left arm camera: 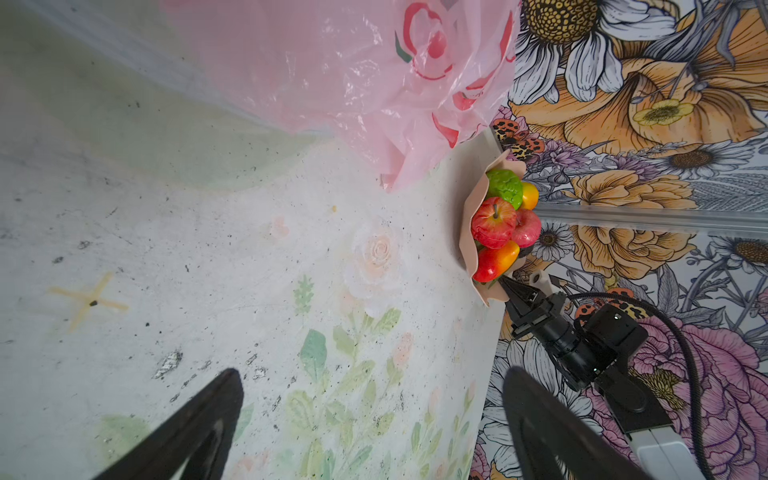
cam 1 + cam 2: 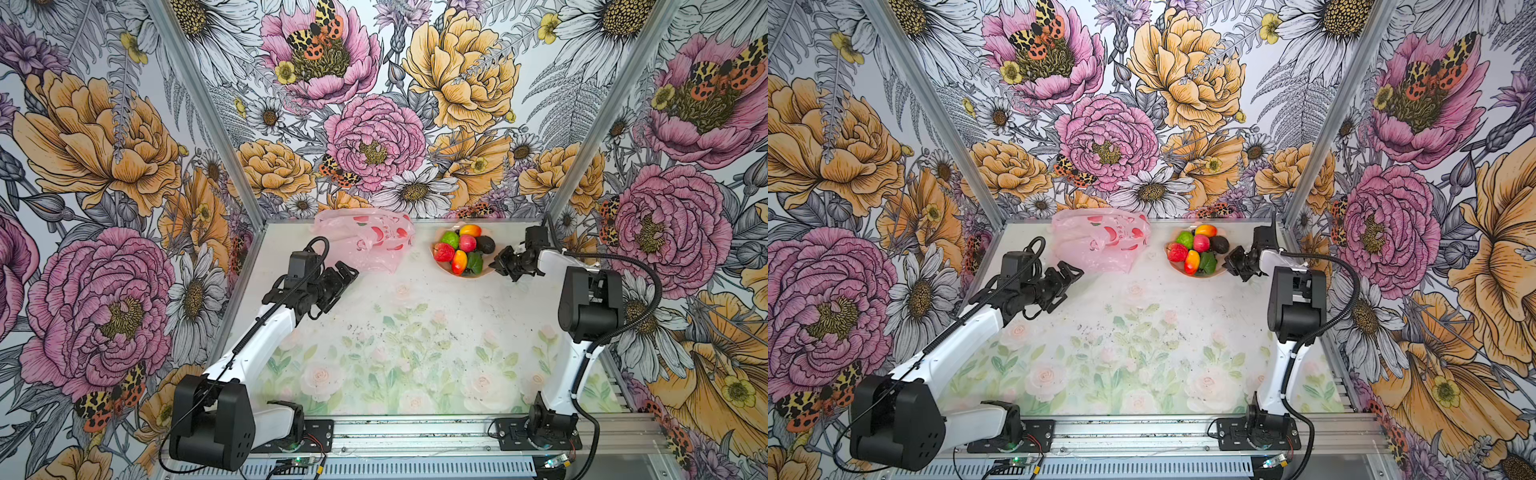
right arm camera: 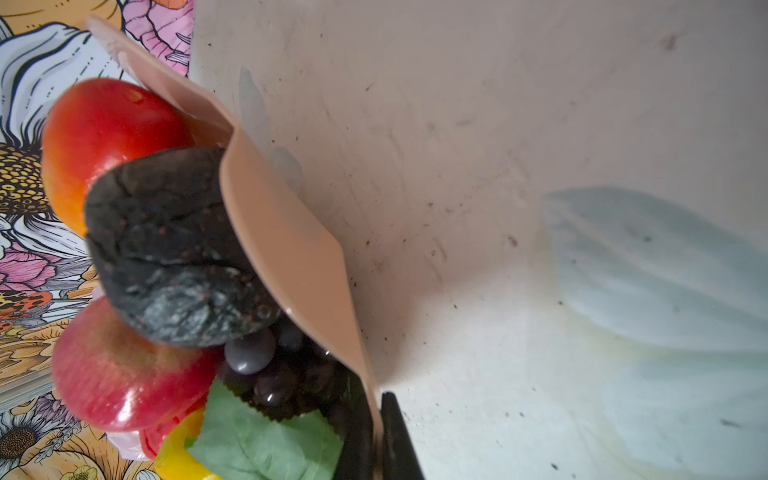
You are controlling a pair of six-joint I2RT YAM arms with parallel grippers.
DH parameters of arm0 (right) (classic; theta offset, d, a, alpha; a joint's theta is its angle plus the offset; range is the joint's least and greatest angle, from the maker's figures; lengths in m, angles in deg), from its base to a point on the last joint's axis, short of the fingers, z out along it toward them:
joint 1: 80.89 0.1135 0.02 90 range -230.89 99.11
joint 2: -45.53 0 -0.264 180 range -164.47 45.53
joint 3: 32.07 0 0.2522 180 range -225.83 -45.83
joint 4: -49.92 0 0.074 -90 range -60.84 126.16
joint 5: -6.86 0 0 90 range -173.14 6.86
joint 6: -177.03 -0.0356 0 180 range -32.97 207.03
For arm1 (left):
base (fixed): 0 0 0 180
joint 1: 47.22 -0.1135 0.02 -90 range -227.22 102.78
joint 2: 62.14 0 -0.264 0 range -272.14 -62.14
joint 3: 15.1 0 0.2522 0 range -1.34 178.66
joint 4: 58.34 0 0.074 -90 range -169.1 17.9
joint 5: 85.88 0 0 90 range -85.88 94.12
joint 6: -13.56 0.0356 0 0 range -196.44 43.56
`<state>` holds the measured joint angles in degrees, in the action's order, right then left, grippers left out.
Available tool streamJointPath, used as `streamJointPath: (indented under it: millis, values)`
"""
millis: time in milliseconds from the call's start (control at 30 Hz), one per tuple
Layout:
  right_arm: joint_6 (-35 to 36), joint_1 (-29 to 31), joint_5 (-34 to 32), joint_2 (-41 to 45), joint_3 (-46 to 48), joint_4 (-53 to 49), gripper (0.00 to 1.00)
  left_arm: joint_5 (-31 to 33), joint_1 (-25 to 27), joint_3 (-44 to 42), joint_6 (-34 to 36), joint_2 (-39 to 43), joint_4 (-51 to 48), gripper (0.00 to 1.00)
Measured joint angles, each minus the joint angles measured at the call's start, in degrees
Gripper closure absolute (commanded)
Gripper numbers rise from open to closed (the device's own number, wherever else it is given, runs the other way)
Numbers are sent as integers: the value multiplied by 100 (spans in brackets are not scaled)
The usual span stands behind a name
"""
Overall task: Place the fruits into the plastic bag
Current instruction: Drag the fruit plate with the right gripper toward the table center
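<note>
The fruits are heaped in a peach-pink bowl (image 2: 482, 273) at the back right: a red apple (image 2: 444, 252), a bumpy green one (image 2: 450, 239), a mango (image 2: 459, 262), a dark avocado (image 2: 485, 244) and grapes with a green leaf (image 2: 474, 262). My right gripper (image 3: 376, 415) is shut on the bowl's rim (image 3: 286, 249), one finger inside beside the grapes (image 3: 274, 374) and one outside. The plastic bag (image 2: 365, 241) lies crumpled at the back left. My left gripper (image 2: 351, 272) hovers open just in front of and left of it, holding nothing.
The bowl stands close to the back wall and the right corner post (image 2: 582, 145). The bag's near edge (image 1: 390, 183) almost reaches the bowl (image 1: 469, 232). The flower-printed tabletop (image 2: 415, 340) stretches toward the front rail.
</note>
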<state>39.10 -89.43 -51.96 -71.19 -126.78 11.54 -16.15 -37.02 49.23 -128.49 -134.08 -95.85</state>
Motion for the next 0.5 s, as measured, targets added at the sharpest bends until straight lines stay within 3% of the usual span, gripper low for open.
streamJointPath:
  millis: [500]
  values:
    - [-46,-4,155,2,105,72,100,-42,2,-33,11,46,4,1]
